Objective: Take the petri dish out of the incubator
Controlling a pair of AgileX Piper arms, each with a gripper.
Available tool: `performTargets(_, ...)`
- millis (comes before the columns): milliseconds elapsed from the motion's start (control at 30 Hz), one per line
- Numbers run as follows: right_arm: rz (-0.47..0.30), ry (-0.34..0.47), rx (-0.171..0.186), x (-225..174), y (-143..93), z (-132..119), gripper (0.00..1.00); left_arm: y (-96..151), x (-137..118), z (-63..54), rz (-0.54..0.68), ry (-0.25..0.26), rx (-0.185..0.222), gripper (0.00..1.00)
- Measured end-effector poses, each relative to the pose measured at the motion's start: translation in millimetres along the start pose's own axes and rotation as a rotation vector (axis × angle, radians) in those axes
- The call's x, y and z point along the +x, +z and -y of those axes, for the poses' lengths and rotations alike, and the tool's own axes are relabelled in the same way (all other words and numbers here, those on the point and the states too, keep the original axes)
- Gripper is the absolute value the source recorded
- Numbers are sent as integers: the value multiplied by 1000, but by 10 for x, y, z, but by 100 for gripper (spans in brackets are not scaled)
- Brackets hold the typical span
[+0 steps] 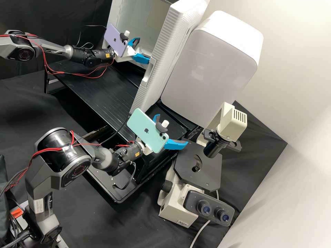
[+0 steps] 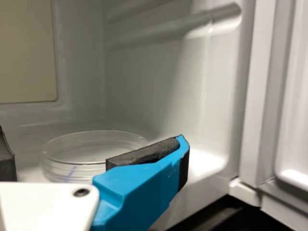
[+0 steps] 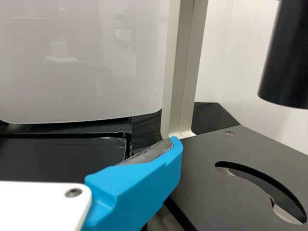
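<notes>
Right hand (image 1: 172, 130) hangs up front over the microscope stage (image 1: 200, 167), spread open, probably just out of the way. Farther back, left hand (image 1: 143, 50), also open, sits at the incubator (image 2: 159, 86) mouth, lined up on the petri dish (image 2: 91, 151) inside.

Incubator (image 1: 138, 20) sits at upper centre of the high view, with its open door (image 1: 172, 51) running down toward mid-frame. Petri dish (image 2: 86, 153) rests on the chamber floor, just ahead of my left gripper (image 1: 139, 51) at the opening. My right gripper (image 1: 170, 132) is mid-frame, below the door's lower end and beside the microscope (image 1: 198, 179) at lower right.
</notes>
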Motion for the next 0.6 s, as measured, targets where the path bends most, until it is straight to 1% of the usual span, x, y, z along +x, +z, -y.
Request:
performTargets(133,0,0,0,0,0,0,100,-91,-16,-6,-38,23,17,100)
performTargets(167,0,0,0,0,0,0,100,-96,-20,-10,-47,26,27,100)
performTargets(333,0,0,0,0,0,0,100,-133,-33,-28,-91,32,2,100)
performTargets(600,0,0,0,0,0,0,100,-132,-30,-36,-87,29,3,100)
